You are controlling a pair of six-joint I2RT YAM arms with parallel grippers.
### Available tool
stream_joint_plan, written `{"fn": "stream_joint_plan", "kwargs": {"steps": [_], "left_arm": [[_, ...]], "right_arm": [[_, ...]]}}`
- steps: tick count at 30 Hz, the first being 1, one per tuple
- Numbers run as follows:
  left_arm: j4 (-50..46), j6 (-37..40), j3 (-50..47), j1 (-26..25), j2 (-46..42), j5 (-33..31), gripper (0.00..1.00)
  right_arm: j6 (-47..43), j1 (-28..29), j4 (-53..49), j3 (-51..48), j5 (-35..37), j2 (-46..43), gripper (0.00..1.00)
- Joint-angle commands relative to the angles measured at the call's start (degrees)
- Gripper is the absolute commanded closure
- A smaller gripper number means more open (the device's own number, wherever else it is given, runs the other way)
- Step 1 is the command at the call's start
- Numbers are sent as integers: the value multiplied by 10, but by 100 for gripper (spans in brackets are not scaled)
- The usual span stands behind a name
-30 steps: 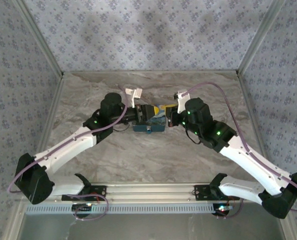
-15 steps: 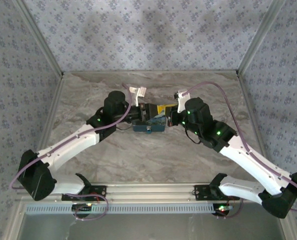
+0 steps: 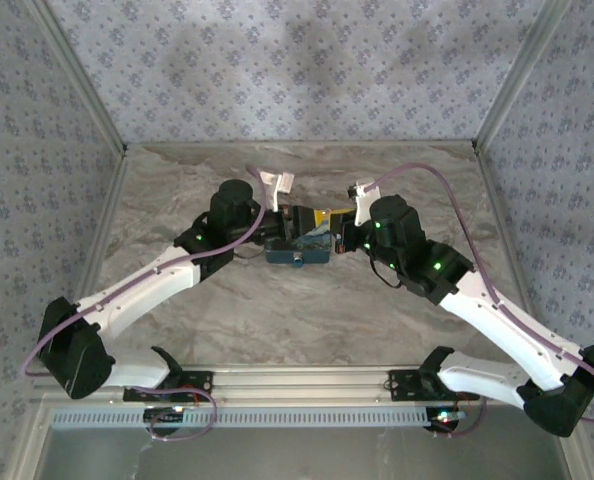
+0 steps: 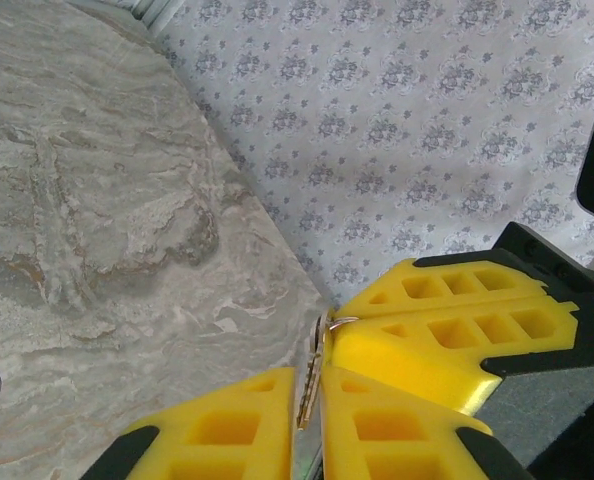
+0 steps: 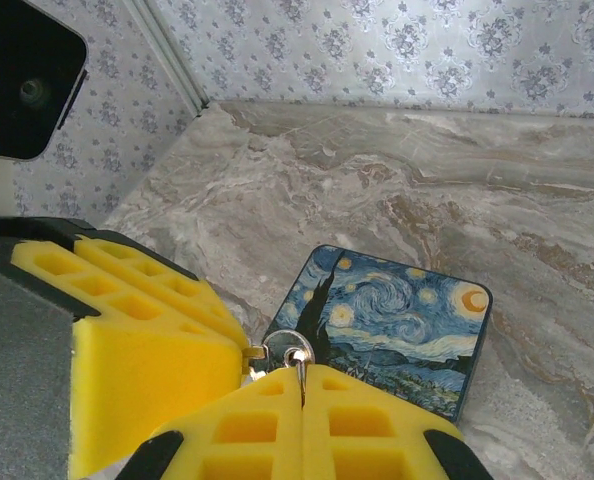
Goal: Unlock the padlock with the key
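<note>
**Both pincers at the key, seen from the wrists and from above.** My two pincers meet at the key (image 4: 317,350). My left pincer (image 4: 309,385) has its yellow, pocket-moulded pads drawn in against the flat faces of the thin, brass-toned metal, seen edge-on. My right pincer (image 5: 302,372) is pressed together on the key's silvery round head with its hole, immediately beside the left pads. I judge the key stiff, light and flat. It is likely to pivot between yielding pads unless it is held broadside by the head, with the blade left free. From above, the padlock (image 3: 297,261) lies just base-ward of where my pincers meet, at the near side of the box (image 5: 397,320). It is a small teal-blue body with a pale metal spot, too small for its keyway to be read. It is probably rigid, smooth and light enough to skid or twist under the key's push, so it should be steadied by its body. The box sits just beyond my right pincer's tips; it is flat, square and round-cornered, with a glossy night-sky print. It rests on a grey marbled surface (image 5: 497,180), and farthest off is a pale floral wall (image 5: 377,50).
</note>
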Motion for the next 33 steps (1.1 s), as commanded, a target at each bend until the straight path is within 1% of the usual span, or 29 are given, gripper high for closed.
{"fn": "stream_joint_plan", "kwargs": {"steps": [1, 2, 4, 12, 13, 16, 17, 21, 24, 25, 26, 27, 28, 30, 33], "left_arm": [[-3, 18, 24, -3, -7, -5, 87], [-5, 19, 24, -4, -7, -7, 87], [-9, 19, 24, -4, -8, -12, 81], [-11, 24, 24, -3, -14, -15, 80], [-12, 24, 23, -2, -15, -16, 81], [-11, 26, 21, -2, -19, -16, 93], [-11, 26, 21, -3, -20, -16, 95], [-11, 30, 19, -3, -24, -18, 100], [-13, 36, 17, -2, -29, -20, 100], [-16, 39, 18, -3, -31, -19, 100], [-20, 42, 20, -2, -32, -19, 100], [-27, 49, 22, -2, -33, -18, 100], [-36, 56, 26, -2, -34, -18, 100], [-55, 69, 33, 2, -37, -12, 100], [-81, 82, 46, 12, -36, 20, 100]], "right_arm": [[7, 2, 0, 3, -8, -13, 100], [8, 2, 0, 3, -7, -14, 100], [8, 2, 0, 2, -8, -14, 100], [9, 1, 1, 0, -11, -14, 100], [8, 1, 1, 0, -12, -14, 100], [9, 1, 2, -3, -12, -12, 100], [10, 1, 2, -4, -14, -12, 100], [9, 1, 6, -10, -16, -15, 100], [7, 0, 13, -19, -18, -22, 100], [8, -1, 16, -22, -21, -24, 98], [8, -2, 16, -23, -26, -27, 93], [10, -6, 14, -26, -33, -30, 80], [11, -8, 5, -28, -46, -35, 72], [23, -29, 8, -40, -75, -53, 71], [41, -82, 26, -56, -161, -77, 74]]}}
